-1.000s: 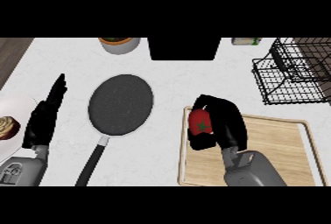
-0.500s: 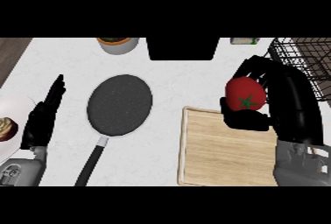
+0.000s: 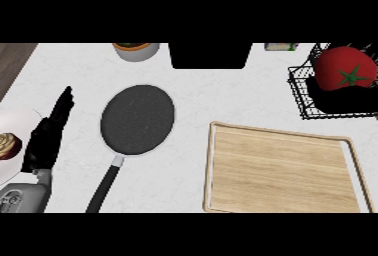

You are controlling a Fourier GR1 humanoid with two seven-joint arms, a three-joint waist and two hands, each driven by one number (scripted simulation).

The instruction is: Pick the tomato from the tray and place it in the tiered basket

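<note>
the white table (image 3: 221,100) fills most of what i see. on its right lies the wooden tray (image 3: 284,172), bare boards showing. left of it sits a dark frying pan (image 3: 137,124), handle pointing toward me. at the far right the black wire tiered basket (image 3: 325,102) stands beyond the tray, and the red tomato (image 3: 345,69) is up at it, held in my black right hand. my left hand (image 3: 50,135) rests at the left edge, fingers straight and apart from everything. a small pot (image 3: 136,50) sits at the table's far edge.
</note>
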